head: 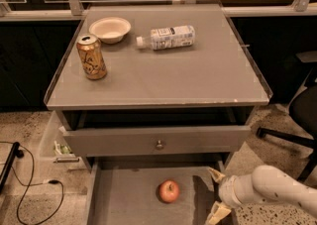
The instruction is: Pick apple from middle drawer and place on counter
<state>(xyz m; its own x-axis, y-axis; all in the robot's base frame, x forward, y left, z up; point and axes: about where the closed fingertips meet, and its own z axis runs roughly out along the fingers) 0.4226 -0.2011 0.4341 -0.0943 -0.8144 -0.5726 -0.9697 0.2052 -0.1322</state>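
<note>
The red apple (169,191) lies on the floor of the pulled-out middle drawer (124,200), near its centre. My gripper (216,194) is at the drawer's right side, to the right of the apple and apart from it. Its two yellowish fingers (214,174) are spread apart, one behind the other, with nothing between them. The white arm (270,189) reaches in from the lower right. The grey counter (198,75) is the cabinet top above the drawers.
On the counter stand a gold can (91,56) and a white bowl (109,28) at the left, and a plastic bottle (167,37) lies at the back middle. The knobbed drawer (159,144) juts out above the middle drawer. A chair base (287,137) is at the right, cables (20,184) at the left.
</note>
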